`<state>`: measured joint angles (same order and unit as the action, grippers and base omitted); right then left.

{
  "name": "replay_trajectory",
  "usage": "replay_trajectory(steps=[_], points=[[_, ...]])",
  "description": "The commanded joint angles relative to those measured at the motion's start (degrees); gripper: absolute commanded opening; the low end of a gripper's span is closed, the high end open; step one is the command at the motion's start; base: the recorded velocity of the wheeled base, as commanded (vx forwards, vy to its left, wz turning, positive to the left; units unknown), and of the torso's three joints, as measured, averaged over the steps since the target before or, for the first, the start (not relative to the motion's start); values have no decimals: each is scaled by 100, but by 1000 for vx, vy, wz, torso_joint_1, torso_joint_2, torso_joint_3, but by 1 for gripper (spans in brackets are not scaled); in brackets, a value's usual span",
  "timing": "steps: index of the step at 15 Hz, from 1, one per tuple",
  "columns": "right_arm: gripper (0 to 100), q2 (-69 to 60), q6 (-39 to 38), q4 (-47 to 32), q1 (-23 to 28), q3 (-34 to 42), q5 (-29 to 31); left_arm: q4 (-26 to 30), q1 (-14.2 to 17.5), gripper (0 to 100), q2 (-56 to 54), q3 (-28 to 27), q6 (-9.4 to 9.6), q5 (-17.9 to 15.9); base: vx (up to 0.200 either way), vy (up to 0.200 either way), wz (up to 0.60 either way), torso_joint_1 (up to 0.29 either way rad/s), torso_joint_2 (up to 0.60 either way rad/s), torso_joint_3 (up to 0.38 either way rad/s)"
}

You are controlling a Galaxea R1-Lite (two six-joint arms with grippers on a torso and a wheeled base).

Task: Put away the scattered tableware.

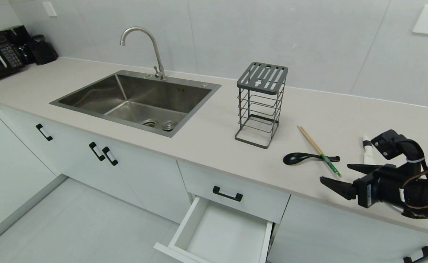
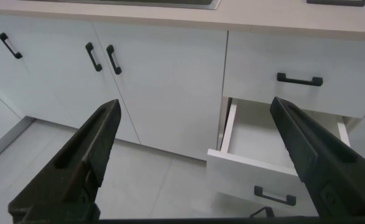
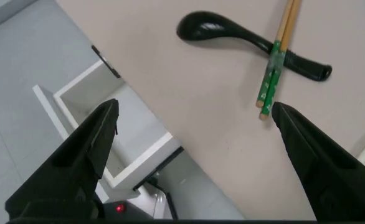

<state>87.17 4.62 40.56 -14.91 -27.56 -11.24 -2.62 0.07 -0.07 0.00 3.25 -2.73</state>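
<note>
Right gripper (image 1: 336, 174) hovers near chopsticks (image 1: 314, 144) crossing the black spoon (image 1: 293, 159) (on countertop (image 1: 206, 142)) — jaws apart. Left gripper (image 2: 195, 102) likewise spread, facing open drawer (image 2: 257, 134).

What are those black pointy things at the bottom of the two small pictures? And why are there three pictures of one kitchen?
The pointy things are a robot's pincers, its hands. The big picture comes from a camera on its head, looking down at the counter. Each small picture comes from a camera on one wrist, showing the left gripper and the right gripper. Both are open and hold nothing. On the counter lie a black spoon, chopsticks crossing its handle, and a white utensil, near a wire rack and a sink. Below, a drawer stands open.
</note>
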Motion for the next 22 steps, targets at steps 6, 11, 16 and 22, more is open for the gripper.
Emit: replay_trajectory(steps=[6, 11, 16, 22], points=[[100, 907, 4, -4, 58, -575, 359, -2, 1, 100, 7, 0, 0, 1, 0, 0, 0, 0, 0, 0], [100, 1153, -5, 14, 252, -645, 491, -2, 1, 100, 7, 0, 0, 1, 0, 0, 0, 0, 0, 0], [100, 1443, 13, 181, 173, -654, 474, -2, 1, 100, 7, 0, 0, 1, 0, 0, 0, 0, 0, 0], [100, 1662, 83, 479, 190, -874, 482, -2, 1, 100, 7, 0, 0, 1, 0, 0, 0, 0, 0, 0]])
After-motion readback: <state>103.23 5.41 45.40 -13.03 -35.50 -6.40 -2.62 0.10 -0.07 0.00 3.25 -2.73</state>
